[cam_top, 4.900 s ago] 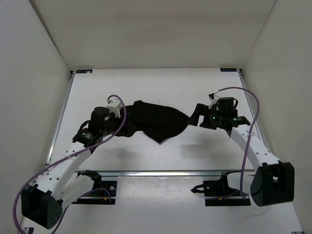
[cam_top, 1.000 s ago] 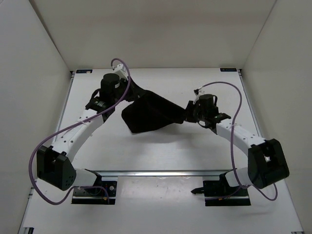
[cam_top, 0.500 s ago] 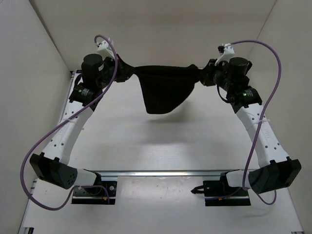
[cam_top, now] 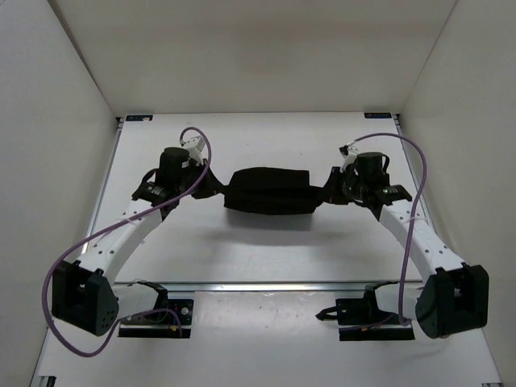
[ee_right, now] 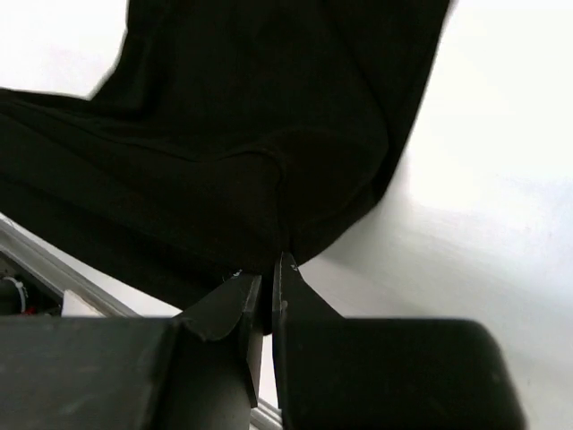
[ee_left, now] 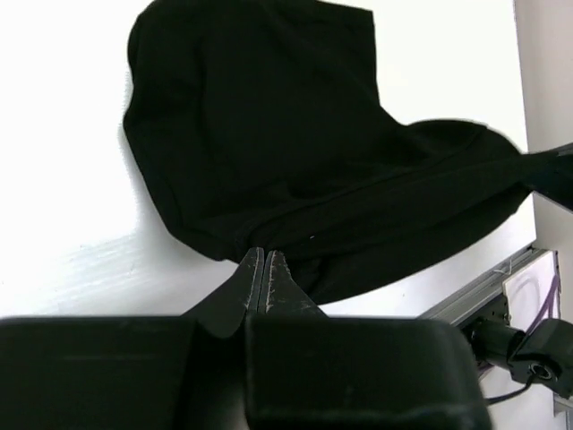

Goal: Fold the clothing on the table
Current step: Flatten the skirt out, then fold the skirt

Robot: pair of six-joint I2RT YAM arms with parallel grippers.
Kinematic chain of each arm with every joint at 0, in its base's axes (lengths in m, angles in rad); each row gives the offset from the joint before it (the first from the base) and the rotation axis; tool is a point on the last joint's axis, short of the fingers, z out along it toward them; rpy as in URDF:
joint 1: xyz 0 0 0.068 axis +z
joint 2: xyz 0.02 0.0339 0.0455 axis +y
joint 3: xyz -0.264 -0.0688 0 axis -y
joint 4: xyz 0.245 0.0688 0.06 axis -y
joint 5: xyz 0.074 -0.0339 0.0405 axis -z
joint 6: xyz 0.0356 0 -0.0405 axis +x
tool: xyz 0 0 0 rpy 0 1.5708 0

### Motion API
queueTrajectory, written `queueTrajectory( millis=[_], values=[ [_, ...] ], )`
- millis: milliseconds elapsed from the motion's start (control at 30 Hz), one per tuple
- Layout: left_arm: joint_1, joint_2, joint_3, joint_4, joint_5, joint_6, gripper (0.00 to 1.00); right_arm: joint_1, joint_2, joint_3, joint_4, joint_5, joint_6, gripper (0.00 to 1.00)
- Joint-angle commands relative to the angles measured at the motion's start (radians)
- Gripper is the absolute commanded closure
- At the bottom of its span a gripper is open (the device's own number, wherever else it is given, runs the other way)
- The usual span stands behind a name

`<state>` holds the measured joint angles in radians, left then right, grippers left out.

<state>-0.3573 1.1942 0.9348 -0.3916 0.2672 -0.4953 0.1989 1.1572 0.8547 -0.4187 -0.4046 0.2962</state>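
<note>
The black clothing (cam_top: 270,192) is stretched as a short wide band across the middle of the white table (cam_top: 266,250), with a shadow just in front of it. My left gripper (cam_top: 218,191) is shut on its left end and my right gripper (cam_top: 325,193) on its right end. In the left wrist view the left gripper (ee_left: 261,256) pinches the edge of the clothing (ee_left: 269,134), which bunches over the table. In the right wrist view the right gripper (ee_right: 269,276) has its fingertips closed on a fold of the clothing (ee_right: 251,116). Whether the band rests fully on the table is unclear.
White walls close in the table on the left, back and right. A metal rail (cam_top: 266,285) runs along the near edge, with both arm bases in front of it. Purple cables (cam_top: 403,149) loop off each wrist. Small black brackets (cam_top: 137,118) sit at the back corners.
Both arms have come down and toward the near side from a high hold at the back. The clothing, which hung as a drooping sheet, is now a low, compact band between the grippers.
</note>
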Motion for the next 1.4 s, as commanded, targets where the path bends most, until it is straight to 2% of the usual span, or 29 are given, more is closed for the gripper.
queueTrajectory(
  millis=[0,67,100,133,200,233,300,367,467,533,567,633,667,733,833,900,1000,1100,1200,1367],
  values=[
    [0.040,0.097,0.091,0.059,-0.027,0.038,1.00,-0.027,0.102,0.142,0.071,0.009,-0.020,1.00],
    [0.067,0.209,0.215,0.034,-0.019,0.052,1.00,-0.038,0.200,0.342,0.045,-0.013,-0.041,1.00],
    [0.076,0.282,0.377,0.008,-0.008,0.063,1.00,-0.045,0.261,0.466,0.003,-0.008,-0.051,1.00],
    [0.081,0.315,0.436,-0.010,-0.003,0.061,1.00,-0.052,0.294,0.537,-0.050,-0.002,-0.063,1.00],
    [0.086,0.401,0.655,-0.027,0.000,0.070,1.00,-0.056,0.395,0.822,-0.131,0.035,-0.100,1.00],
    [0.081,0.425,0.708,-0.058,-0.020,0.073,1.00,-0.059,0.436,0.881,-0.190,0.053,-0.097,1.00],
    [0.074,0.444,0.896,-0.082,-0.057,0.107,1.00,-0.065,0.470,1.100,-0.244,0.090,-0.124,1.00],
    [0.051,0.397,0.938,-0.057,-0.121,0.139,1.00,-0.076,0.466,1.161,-0.259,0.107,-0.123,1.00],
    [0.037,0.329,0.860,0.000,-0.132,0.149,1.00,-0.098,0.392,1.013,-0.168,0.102,-0.135,1.00],
    [0.026,0.271,0.756,0.019,-0.129,0.156,1.00,-0.111,0.301,0.797,-0.106,0.095,-0.112,1.00],
    [0.012,0.231,0.674,0.019,-0.147,0.167,1.00,-0.121,0.259,0.744,-0.080,0.084,-0.115,1.00],
    [-0.015,0.159,0.515,0.039,-0.164,0.164,1.00,-0.119,0.187,0.513,-0.058,0.076,-0.095,1.00],
    [-0.032,0.103,0.402,0.060,-0.177,0.150,1.00,-0.112,0.135,0.448,-0.039,0.093,-0.079,1.00],
    [-0.083,0.007,0.191,0.057,-0.203,0.132,1.00,-0.050,0.030,0.193,-0.011,0.131,-0.059,0.99],
    [-0.181,-0.154,-0.029,0.010,-0.243,0.080,1.00,0.017,-0.163,-0.067,0.003,0.156,0.016,1.00],
    [-0.241,-0.299,-0.135,-0.068,-0.266,0.023,1.00,0.072,-0.307,-0.202,-0.049,0.141,0.090,1.00],
    [-0.241,-0.491,-0.264,-0.171,-0.246,-0.043,1.00,0.175,-0.445,-0.272,-0.106,0.110,0.208,1.00],
    [-0.145,-0.582,-0.287,-0.233,-0.176,-0.026,1.00,0.218,-0.449,-0.260,-0.075,0.055,0.247,1.00],
    [-0.080,-0.518,-0.294,-0.201,-0.102,-0.015,1.00,0.198,-0.331,-0.232,-0.014,0.011,0.195,1.00],
    [-0.068,-0.343,-0.326,-0.060,-0.117,-0.034,1.00,0.151,-0.084,-0.172,0.086,0.021,0.136,1.00]
  ],
)
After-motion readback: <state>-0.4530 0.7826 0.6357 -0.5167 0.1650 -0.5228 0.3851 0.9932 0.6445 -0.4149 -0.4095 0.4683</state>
